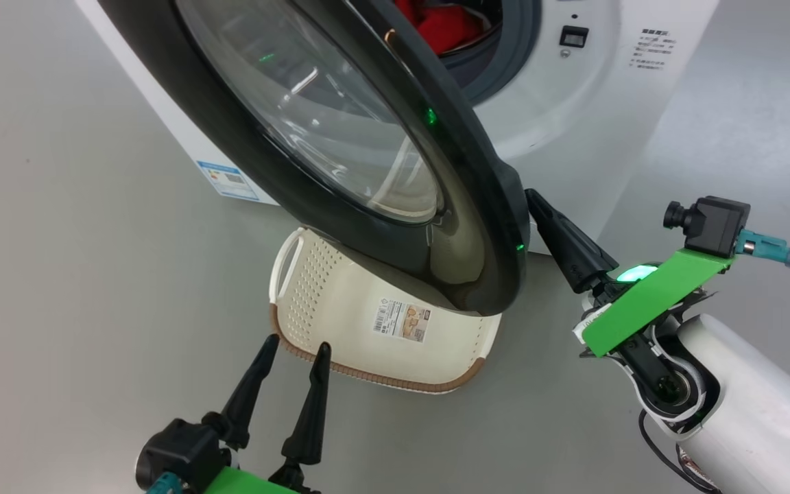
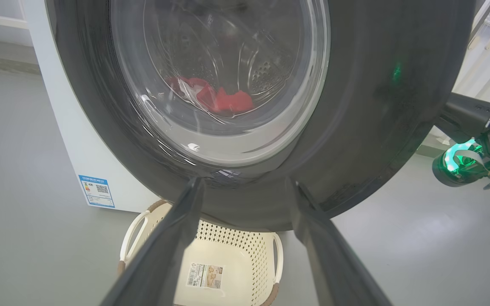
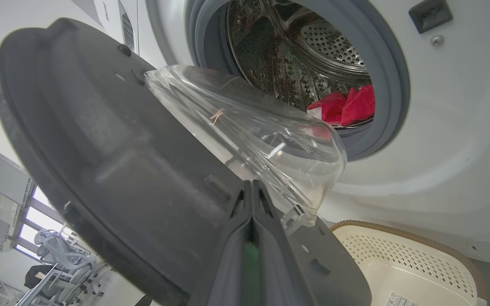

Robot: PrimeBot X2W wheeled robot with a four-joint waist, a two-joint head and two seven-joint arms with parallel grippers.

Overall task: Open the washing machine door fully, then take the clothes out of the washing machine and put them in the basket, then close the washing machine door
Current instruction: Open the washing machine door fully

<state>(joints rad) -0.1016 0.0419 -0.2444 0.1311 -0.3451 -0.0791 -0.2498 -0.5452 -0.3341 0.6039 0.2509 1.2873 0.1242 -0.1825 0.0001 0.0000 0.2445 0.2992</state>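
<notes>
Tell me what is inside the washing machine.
Red clothes lie low in the steel drum. The door glass covers part of the opening; more may be hidden.

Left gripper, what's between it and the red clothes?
The washing machine door. In the left wrist view, the open left gripper points at the clothes through its glass.

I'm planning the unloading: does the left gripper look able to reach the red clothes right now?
Probably not. The half-open washing machine door stands between the open left gripper and the red clothes lying in the drum.
</notes>
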